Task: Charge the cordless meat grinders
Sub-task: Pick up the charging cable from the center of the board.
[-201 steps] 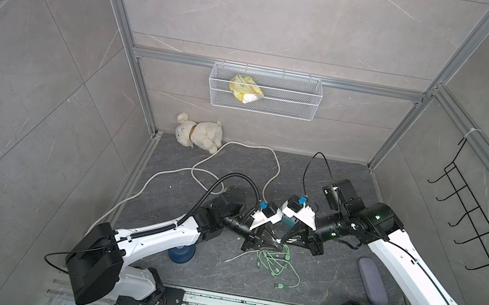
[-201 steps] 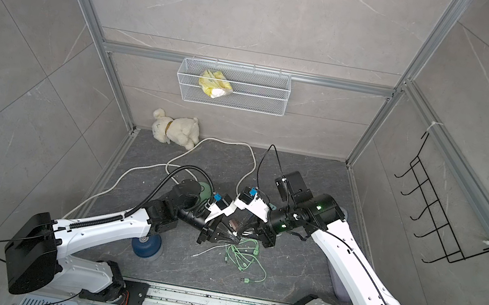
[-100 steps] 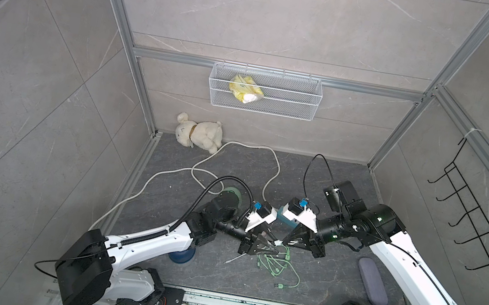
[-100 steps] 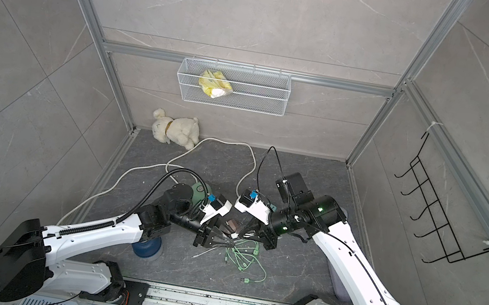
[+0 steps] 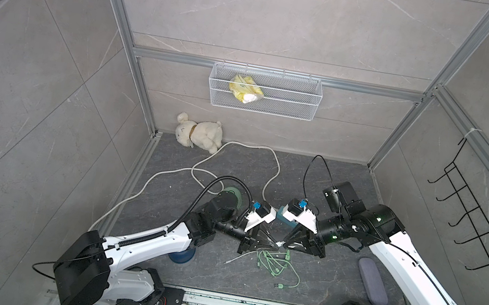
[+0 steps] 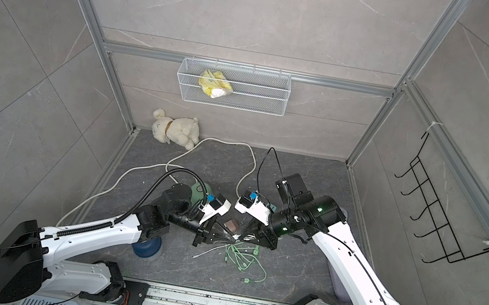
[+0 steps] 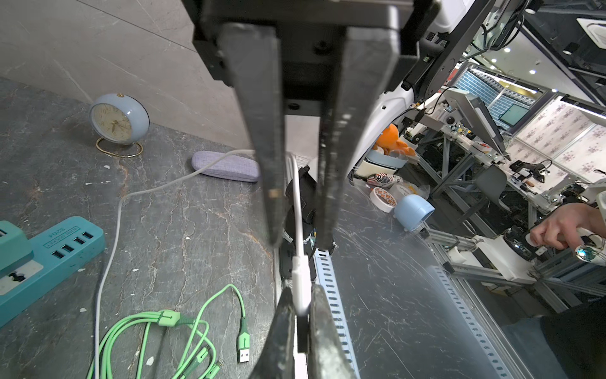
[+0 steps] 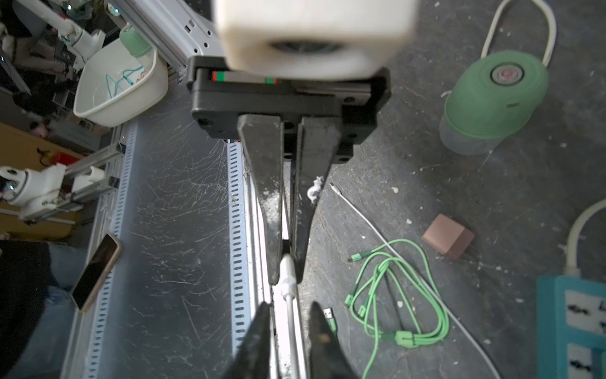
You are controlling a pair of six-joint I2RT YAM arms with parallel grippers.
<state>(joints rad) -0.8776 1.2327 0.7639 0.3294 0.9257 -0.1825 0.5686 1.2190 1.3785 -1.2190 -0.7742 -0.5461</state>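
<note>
**Counter stock: one white cable, two tools, two grinders**

**Top views.**
- Your left tool and right tool meet tip to tip high above the middle of the counter. The plug of a white cable sits between them.
- Mint grinder — upright on the counter behind the left arm's elbow, which partly hides it.
- Navy grinder — under the left forearm, toward the arm bases, well apart from both tools.
- Green cable: coiled, just beside the tools on the side of the arm bases.
- Pink cube charger: just behind the tool tips.

**Left wrist.**
- Your left tool is clamped on the white cable's plug.
- The right tool faces it with its fingers apart, and the cable runs up between them.
- Also on the counter: teal power strip, purple case, pale blue clock.

**Right wrist.**
- The right tool's fingers stand apart on either side of the cable and grip nothing.
- The left tool is pinched together on the plug.
- The mint grinder stands upright with its metal centre up, well apart from both tools. A thick white cord loops behind it.
- The pink cube charger lies between the grinder and the green cable.
</note>
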